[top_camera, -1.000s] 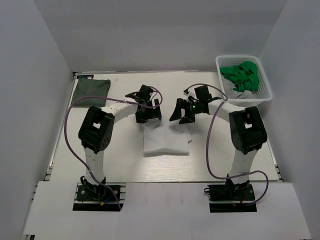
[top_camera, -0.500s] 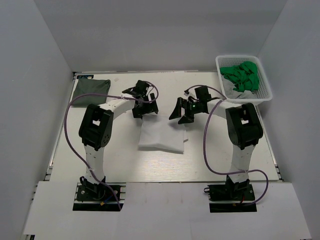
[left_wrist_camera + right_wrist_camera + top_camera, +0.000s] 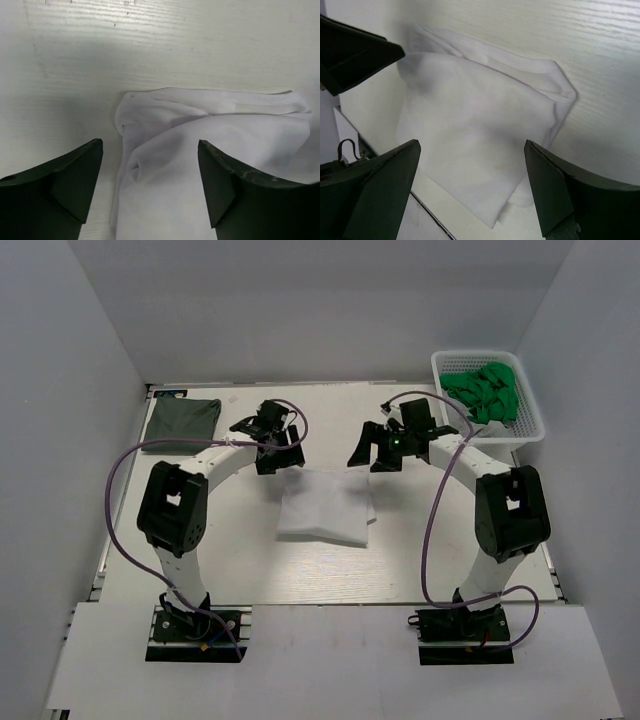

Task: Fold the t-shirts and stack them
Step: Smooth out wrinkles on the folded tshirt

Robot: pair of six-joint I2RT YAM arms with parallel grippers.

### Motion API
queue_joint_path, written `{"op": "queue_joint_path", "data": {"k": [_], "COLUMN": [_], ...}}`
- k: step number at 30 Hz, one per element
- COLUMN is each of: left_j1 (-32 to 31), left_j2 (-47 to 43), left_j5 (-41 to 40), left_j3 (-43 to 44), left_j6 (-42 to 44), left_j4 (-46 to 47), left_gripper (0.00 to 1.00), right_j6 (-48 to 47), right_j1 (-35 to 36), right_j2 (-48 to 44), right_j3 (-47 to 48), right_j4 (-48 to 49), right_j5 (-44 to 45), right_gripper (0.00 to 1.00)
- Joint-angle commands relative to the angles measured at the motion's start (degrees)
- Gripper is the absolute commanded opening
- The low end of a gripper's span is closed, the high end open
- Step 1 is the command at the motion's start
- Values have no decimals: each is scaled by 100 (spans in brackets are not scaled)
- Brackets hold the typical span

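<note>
Above white t-shirt (image 3: 325, 508), left claw (image 3: 279, 457) agape

A robotics lab test cell. A white bench (image 3: 250, 570) is boxed in on three sides by plain pale grey panels (image 3: 330, 310). Two black and white robot arms, the left arm (image 3: 175, 510) and the right arm (image 3: 505, 510), are bolted to black base plates (image 3: 195, 635) at the near edge, with purple cables (image 3: 424, 550) looping beside them. A white t-shirt (image 3: 325, 505), a dark grey-green t-shirt (image 3: 183, 420) and a white plastic basket (image 3: 495, 436) of green items lie on the bench.
</note>
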Motion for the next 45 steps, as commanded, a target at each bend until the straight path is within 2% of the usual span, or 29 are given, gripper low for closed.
{"op": "queue_joint_path", "data": {"k": [1,5,8,9,10,11,12,17,24,31,33,36,38,41,42,43,45], "left_j1": [19,19,19,19,19,19,19,19,19,19,19,80,80,142,142,202,203], "left_j2": [-2,200,323,376,376,376,376,52,-274,419,900,1333,1588,1694,1694,1616,1423], "left_j5": [-54,192,246,246,246,246,246,395,396,-9,-395,-554,-449,-255,-255,-308,-395], "left_j3": [5,6,111,207,208,364,427,436,-108,40,520,989,990,1112,1113,1113,1235], "left_j6": [-23,-23,-23,-23,-23,-23,-23,38,91,-15,-181,-261,-261,-261,-261,-261,-261], "left_j4": [-14,109,171,171,110,109,22,162,803,1147,648,5,-57,-171,-233,-233,-417], "left_gripper": [84,72,53,31,16,3,0,0,0,0,0,0,3,26,51,60,90], "right_j6": [4,92,127,136,145,162,171,127,101,101,84,57,5,-74,-110,-127,-171], "right_j1": [15,15,24,24,42,51,42,33,24,33,-2,7,7,24,33,42,33], "right_j2": [210,526,685,729,738,746,747,694,702,781,782,747,729,641,563,466,352], "right_j3": [144,267,346,329,329,320,320,267,135,74,48,-5,-5,4,12,4,39], "right_j4": [-335,-344,-344,-326,-309,-308,-291,-282,-203,-159,-150,-168,-168,-290,-308,-326,-449], "right_j5": [473,623,456,438,438,438,447,473,438,464,473,482,439,421,429,455,499], "right_gripper": [90,90,90,90,90,90,90,90,90,90,90,90,90,90,90,90,90]}}
